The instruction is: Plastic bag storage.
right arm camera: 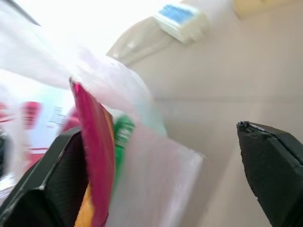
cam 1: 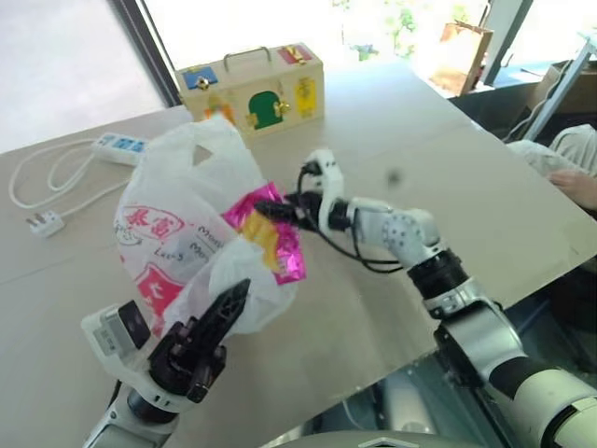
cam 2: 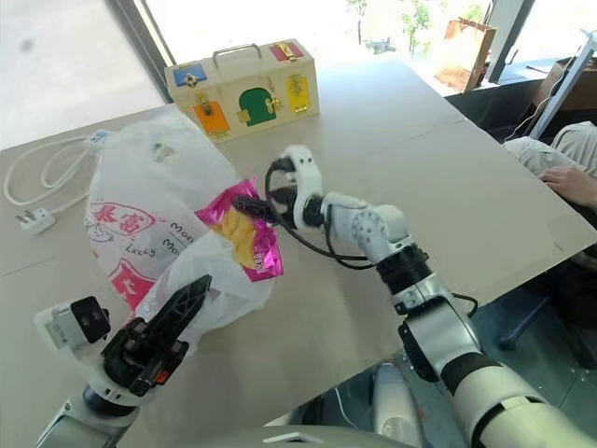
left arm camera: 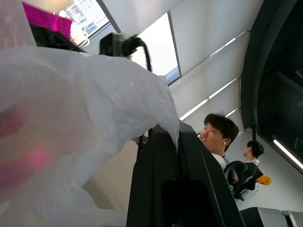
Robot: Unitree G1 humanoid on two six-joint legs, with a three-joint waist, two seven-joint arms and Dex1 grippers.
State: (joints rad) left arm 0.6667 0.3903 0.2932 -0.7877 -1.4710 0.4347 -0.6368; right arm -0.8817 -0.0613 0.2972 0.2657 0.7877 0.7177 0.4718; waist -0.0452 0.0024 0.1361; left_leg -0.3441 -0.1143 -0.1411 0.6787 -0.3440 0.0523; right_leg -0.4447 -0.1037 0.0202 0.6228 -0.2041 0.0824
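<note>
On the table (cam 1: 485,215), the plastic bag (cam 1: 177,215) is seen bunched and standing, held up at its near lower fold by the left gripper (cam 1: 229,303), whose two black fingers are pressed together on a pinch of the film, as the left wrist view also shows. At the bag's mouth, the magenta chip packet (cam 1: 272,233) is seen hanging half over the rim, only partly tucked in. The right gripper (right arm camera: 161,184) is seen in its own wrist view with its jaws spread wide, one finger (right arm camera: 52,184) lying against the packet's face and the other standing well clear, so nothing is clasped by it. A slip is judged to be the main risk: with the packet let go and not fully inside, it could slide out over the rim onto the table, or be dragged out if the right gripper is drawn back against it. The bag could also sag or fold shut, being supported at a single pinch of thin film.
</note>
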